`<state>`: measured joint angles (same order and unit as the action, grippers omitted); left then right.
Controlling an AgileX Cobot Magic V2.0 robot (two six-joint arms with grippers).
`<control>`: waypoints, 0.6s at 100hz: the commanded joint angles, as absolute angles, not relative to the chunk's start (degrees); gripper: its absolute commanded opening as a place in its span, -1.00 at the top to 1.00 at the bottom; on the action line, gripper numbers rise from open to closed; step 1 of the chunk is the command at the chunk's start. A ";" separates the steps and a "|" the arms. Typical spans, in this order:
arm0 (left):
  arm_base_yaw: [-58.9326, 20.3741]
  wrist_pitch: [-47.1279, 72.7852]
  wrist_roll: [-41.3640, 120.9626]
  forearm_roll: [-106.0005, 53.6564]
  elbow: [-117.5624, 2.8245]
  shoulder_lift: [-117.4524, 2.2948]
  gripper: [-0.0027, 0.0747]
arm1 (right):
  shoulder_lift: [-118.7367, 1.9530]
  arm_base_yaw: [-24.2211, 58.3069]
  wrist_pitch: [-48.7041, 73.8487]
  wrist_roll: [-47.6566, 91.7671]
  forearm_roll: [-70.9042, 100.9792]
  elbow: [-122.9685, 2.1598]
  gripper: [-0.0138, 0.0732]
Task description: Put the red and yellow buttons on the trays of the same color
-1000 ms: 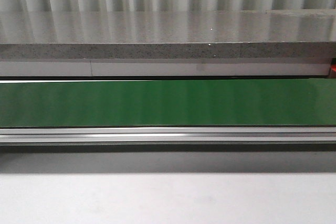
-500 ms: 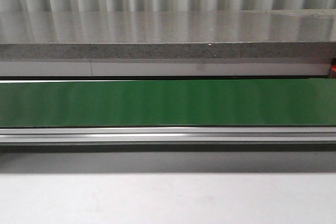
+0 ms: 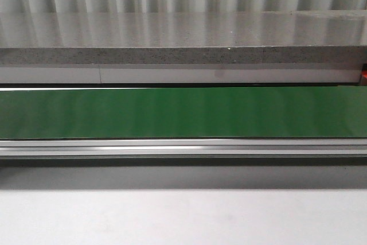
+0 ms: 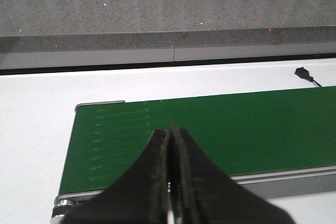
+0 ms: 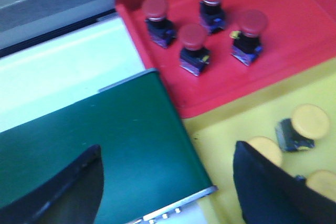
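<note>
The left gripper's (image 4: 169, 182) fingers are pressed together over the green belt (image 4: 210, 129), holding nothing. The right gripper's (image 5: 168, 182) fingers are spread wide, also empty, above the belt's end. Four red buttons (image 5: 192, 35) stand on the red tray (image 5: 304, 30); yellow buttons (image 5: 310, 121) (three visible, one partly hidden) stand on the adjoining yellow tray (image 5: 220, 145). The front view shows only the belt and the grey surface (image 3: 183, 216).

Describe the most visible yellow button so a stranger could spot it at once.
Find the yellow tray beside the red tray, at the end of the green belt. The yellow button there stands upright, its dark base showing more than its neighbours'.
</note>
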<state>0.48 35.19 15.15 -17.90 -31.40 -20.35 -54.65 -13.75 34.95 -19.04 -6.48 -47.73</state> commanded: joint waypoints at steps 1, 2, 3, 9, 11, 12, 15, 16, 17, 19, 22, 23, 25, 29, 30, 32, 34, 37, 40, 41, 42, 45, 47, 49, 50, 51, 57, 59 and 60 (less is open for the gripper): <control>0.09 31.29 14.99 -18.89 -32.98 -20.75 0.98 | -51.37 -8.64 32.30 -16.00 -8.06 -49.29 -0.52; 0.09 31.29 14.99 -18.89 -32.98 -20.75 0.98 | -51.21 -7.78 32.36 -15.77 -8.16 -49.29 -0.52; 0.09 31.29 14.99 -18.89 -32.98 -20.75 0.98 | -50.87 -7.37 32.46 -15.36 -8.18 -49.29 -0.52; 0.09 31.29 14.99 -18.89 -32.98 -20.75 0.98 | -49.55 -3.96 32.77 -13.83 -8.18 -49.21 -0.52; 0.09 31.29 14.99 -18.89 -32.98 -20.75 0.98 | -49.09 -3.27 32.83 -13.17 -8.18 -49.15 -0.52; 0.09 31.29 14.99 -18.89 -32.98 -20.75 0.98 | -48.94 -2.61 32.83 -12.78 -8.18 -49.16 -0.52; 0.09 31.29 14.99 -18.89 -32.98 -20.75 0.98 | -48.29 -1.41 32.98 -11.99 -8.18 -49.02 -0.52; 0.09 31.29 14.99 -18.89 -32.98 -20.75 0.98 | -48.16 -0.85 33.06 -11.82 -8.18 -48.90 -0.52; 0.09 31.29 14.99 -18.89 -32.98 -20.75 0.98 | -47.83 -0.58 33.13 -11.44 -8.18 -48.88 -0.52; 0.09 31.29 14.99 -18.89 -32.98 -20.75 0.98 | -47.46 0.16 33.14 -10.90 -8.19 -48.67 -0.51; 0.09 31.29 14.99 -18.89 -32.98 -20.75 0.98 | -46.60 1.06 33.41 -10.21 -8.19 -48.41 -0.51; 0.09 31.29 14.99 -18.89 -32.98 -20.75 0.98 | -46.45 1.48 33.48 -10.03 -8.19 -48.25 -0.51; 0.09 31.29 14.99 -18.89 -32.98 -20.75 0.98 | -45.94 1.87 33.67 -9.50 -8.19 -47.98 -0.51; 0.09 31.29 14.99 -18.89 -32.98 -20.75 0.98 | -44.91 2.87 34.30 -8.64 -8.19 -47.56 -0.51; 0.09 31.29 14.99 -18.89 -32.98 -20.75 0.98 | -44.75 3.15 34.38 -8.55 -8.19 -47.36 -0.51; 0.09 31.29 14.99 -18.89 -32.98 -20.75 0.98 | -44.19 3.42 34.63 -8.28 -8.19 -47.01 -0.51; 0.09 31.29 14.99 -18.89 -32.98 -20.75 0.98 | -43.66 3.76 34.86 -7.96 -8.19 -46.76 -0.51; 0.09 31.29 14.99 -18.89 -32.98 -20.75 0.98 | -42.97 4.25 35.08 -7.55 -8.19 -46.05 -0.51; 0.09 31.29 14.99 -18.89 -32.98 -20.75 0.98 | -42.24 4.54 35.21 -6.92 -8.19 -45.43 -0.51; 0.09 31.29 14.99 -18.89 -32.98 -20.75 0.98 | -41.89 4.61 35.23 -6.87 -8.19 -45.25 -0.51; 0.09 31.29 14.99 -18.89 -32.98 -20.75 0.98 | -41.71 4.75 35.23 -6.77 -8.19 -44.90 -0.51; 0.09 31.29 14.99 -18.89 -32.98 -20.75 0.98 | -40.81 4.89 35.23 -6.47 -8.19 -44.17 -0.51; 0.09 31.29 14.99 -18.89 -32.98 -20.75 0.98 | -40.47 4.96 35.16 -6.41 -8.19 -43.66 -0.51; 0.09 31.29 14.99 -18.89 -32.98 -20.75 0.98 | -39.97 5.01 35.16 -6.41 -8.19 -43.16 -0.50; 0.09 31.29 14.99 -18.89 -32.98 -20.75 0.98 | -39.65 5.01 35.16 -6.41 -8.19 -42.98 -0.50; 0.09 31.29 14.99 -18.89 -32.98 -20.75 0.98 | -39.48 5.01 35.16 -6.41 -8.19 -42.69 -0.49; 0.09 31.29 14.99 -18.89 -32.98 -20.75 0.98 | -38.23 5.01 35.23 -6.41 -8.19 -41.64 -0.36; 0.09 31.29 14.99 -18.89 -32.98 -20.75 0.98 | -37.90 5.01 35.23 -6.41 -8.19 -41.30 -0.30; 0.09 31.29 14.99 -18.89 -32.98 -20.75 0.98 | -37.77 5.01 35.23 -6.41 -8.19 -41.11 -0.28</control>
